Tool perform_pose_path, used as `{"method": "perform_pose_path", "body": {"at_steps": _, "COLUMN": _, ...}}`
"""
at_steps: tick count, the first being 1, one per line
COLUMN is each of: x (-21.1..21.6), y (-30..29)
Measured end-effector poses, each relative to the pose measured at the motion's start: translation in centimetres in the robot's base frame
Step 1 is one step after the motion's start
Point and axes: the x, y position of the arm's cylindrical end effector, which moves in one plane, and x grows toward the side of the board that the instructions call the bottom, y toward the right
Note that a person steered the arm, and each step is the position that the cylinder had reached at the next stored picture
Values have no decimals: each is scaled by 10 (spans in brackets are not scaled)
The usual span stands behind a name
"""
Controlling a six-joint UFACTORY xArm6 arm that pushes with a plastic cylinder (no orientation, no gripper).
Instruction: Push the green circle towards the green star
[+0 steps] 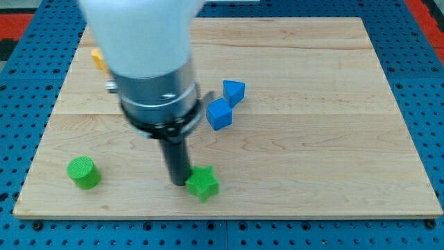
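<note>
The green circle (83, 173) is a short green cylinder at the board's lower left. The green star (202, 184) lies near the bottom edge, right of the circle. My rod comes down from the big arm body at the view's top left, and my tip (177, 182) rests just left of the green star, touching or almost touching it. The circle is well to the left of my tip, apart from it.
A blue cube (219, 114) and a blue triangle block (234, 91) sit close together near the board's middle. A yellow block (99, 59) peeks out at the upper left, mostly hidden by the arm. The wooden board (333, 139) lies on a blue pegboard.
</note>
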Motion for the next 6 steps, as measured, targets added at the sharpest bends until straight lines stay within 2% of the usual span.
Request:
{"method": "perform_pose_path", "body": {"at_steps": 1, "x": 7, "y": 20}}
{"method": "perform_pose_path", "body": {"at_steps": 2, "x": 21, "y": -52}}
{"method": "perform_pose_path", "body": {"at_steps": 3, "x": 53, "y": -131}}
{"method": "perform_pose_path", "body": {"at_steps": 4, "x": 23, "y": -235}}
{"method": "perform_pose_path", "body": {"at_steps": 5, "x": -22, "y": -228}}
{"method": "perform_pose_path", "body": {"at_steps": 6, "x": -14, "y": -135}}
